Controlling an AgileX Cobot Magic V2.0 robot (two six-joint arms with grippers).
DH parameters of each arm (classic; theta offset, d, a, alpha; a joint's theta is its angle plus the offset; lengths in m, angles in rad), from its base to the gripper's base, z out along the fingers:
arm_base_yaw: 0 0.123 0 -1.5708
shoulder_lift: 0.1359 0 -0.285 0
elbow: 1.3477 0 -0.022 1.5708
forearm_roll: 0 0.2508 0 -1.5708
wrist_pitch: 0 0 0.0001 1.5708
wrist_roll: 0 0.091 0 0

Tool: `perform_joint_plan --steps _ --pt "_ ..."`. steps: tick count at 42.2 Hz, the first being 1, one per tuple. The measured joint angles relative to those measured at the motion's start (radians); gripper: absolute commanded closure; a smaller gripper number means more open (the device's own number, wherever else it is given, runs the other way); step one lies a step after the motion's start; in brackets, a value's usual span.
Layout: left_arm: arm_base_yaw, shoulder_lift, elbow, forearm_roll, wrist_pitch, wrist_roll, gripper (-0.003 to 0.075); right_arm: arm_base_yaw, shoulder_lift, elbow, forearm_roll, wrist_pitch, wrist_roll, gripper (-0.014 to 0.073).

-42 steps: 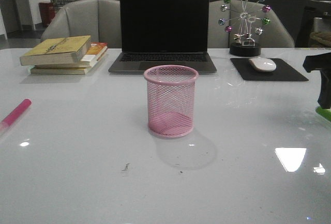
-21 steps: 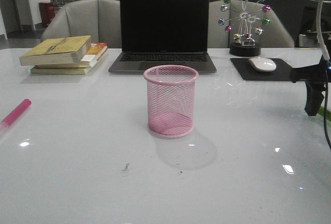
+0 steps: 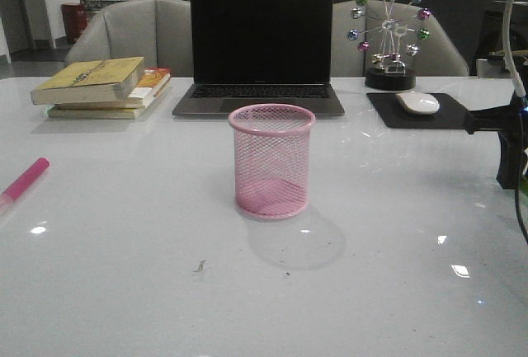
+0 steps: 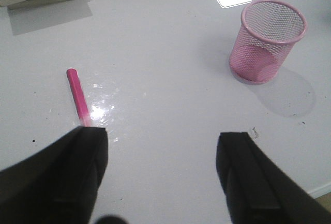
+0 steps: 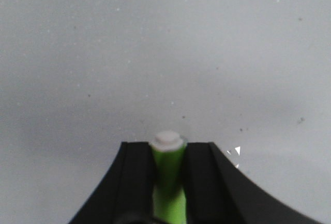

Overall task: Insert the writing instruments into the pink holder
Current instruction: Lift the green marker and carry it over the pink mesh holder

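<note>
At frame's right edge, right gripper (image 5: 168, 154) clamps the green marker (image 5: 168, 182) lengthwise between its jaws, pink holder (image 3: 272, 160) lying centre-frame, leftward.

Glossy white tabletop (image 3: 148, 291) caught ceiling-light glare. Behind it stood two grey upholstered chairs (image 3: 132, 35), open dark-screened laptop (image 3: 261, 44), stacked yellow-covered books (image 3: 99, 86), white mouse (image 3: 417, 102) on black pad (image 3: 462, 114), coloured-ball desk ornament (image 3: 389, 31).
</note>
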Motion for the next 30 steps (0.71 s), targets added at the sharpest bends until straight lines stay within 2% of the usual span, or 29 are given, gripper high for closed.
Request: perform_joint_plan --steps 5,10,20,28,30 --pt "0.000 0.000 0.000 0.000 0.000 0.000 0.0214 0.023 -0.087 0.044 0.002 -0.058 0.000 0.0461" --pt "0.000 0.000 0.000 0.000 0.000 0.000 0.0214 0.087 -0.254 0.150 0.014 -0.219 0.000 0.0461" --pt "0.000 0.000 0.000 0.000 0.000 0.000 0.0214 0.302 -0.568 0.405 0.026 -0.685 0.000 0.0461" --pt "0.000 0.000 0.000 0.000 0.000 0.000 0.0214 0.481 -0.646 0.562 0.031 -1.146 0.000 0.0461" --pt "0.000 0.000 0.000 0.000 0.000 0.000 0.0214 0.513 -0.644 0.586 0.033 -1.222 0.000 0.0461"
